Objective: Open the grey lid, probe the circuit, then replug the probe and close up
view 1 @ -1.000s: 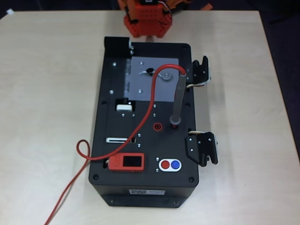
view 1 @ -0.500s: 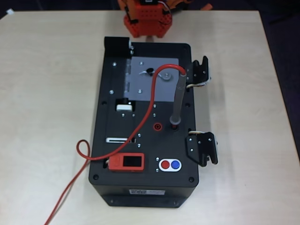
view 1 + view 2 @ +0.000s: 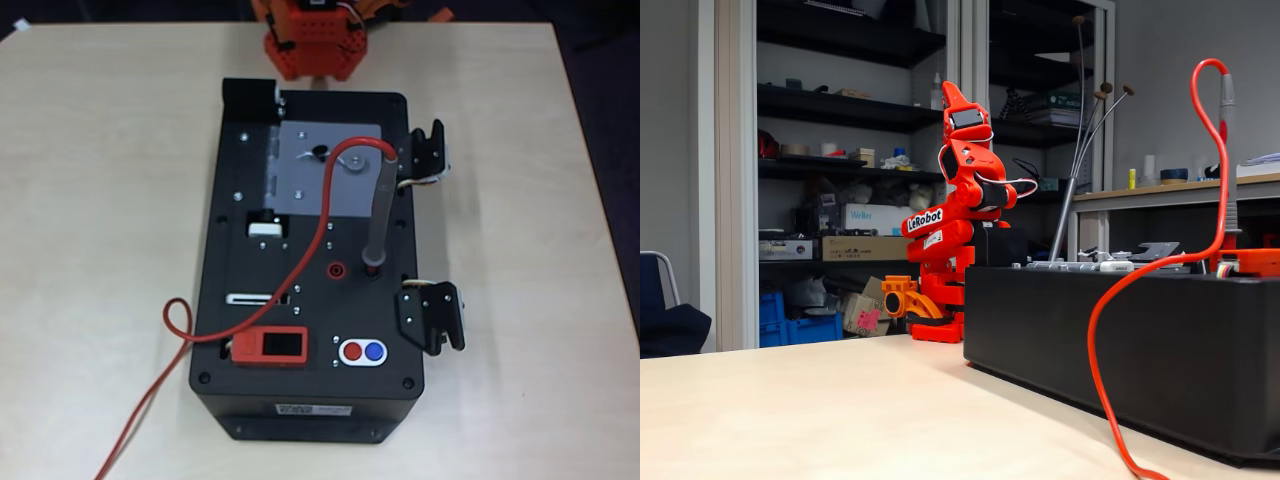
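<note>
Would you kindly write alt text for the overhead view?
A black box lies on a pale table, its grey lid shut. The probe stands plugged in upright, its red cable trailing off the box leftward.

arm (image 3: 940,225): "LeRobot" | shelf box (image 3: 868,218): perhaps "Weller"

Orange arm (image 3: 945,240) folded upright; gripper (image 3: 952,95) skyward, jaws together
</note>
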